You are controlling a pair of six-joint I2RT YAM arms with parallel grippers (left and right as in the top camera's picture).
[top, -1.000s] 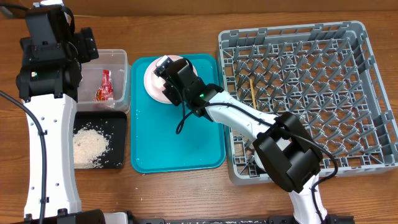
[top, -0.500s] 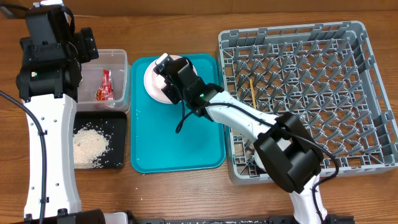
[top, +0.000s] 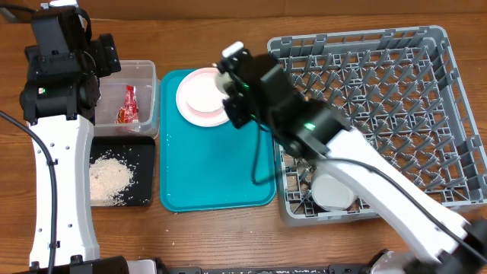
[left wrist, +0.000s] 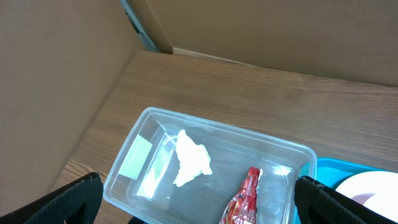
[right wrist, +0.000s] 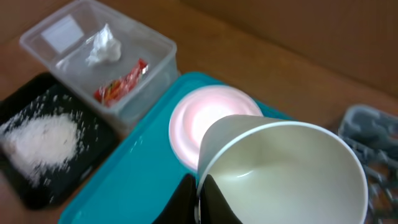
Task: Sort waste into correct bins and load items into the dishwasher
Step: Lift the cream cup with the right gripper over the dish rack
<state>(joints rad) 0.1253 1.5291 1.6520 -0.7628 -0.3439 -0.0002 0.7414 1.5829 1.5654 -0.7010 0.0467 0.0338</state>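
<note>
I log one clear rectangular plastic tub (left wrist: 236, 132) holding a crumpled white tissue wad (left wrist: 191, 163) and red printed snack wrapper (left wrist: 244, 198).

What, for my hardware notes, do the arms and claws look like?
Both the left arm and right arm have smooth white links, boxy black joint housings with a small green light, and thin black cables looped alongside. The left claw has flat black fingers; the right claw shows dark too.
</note>
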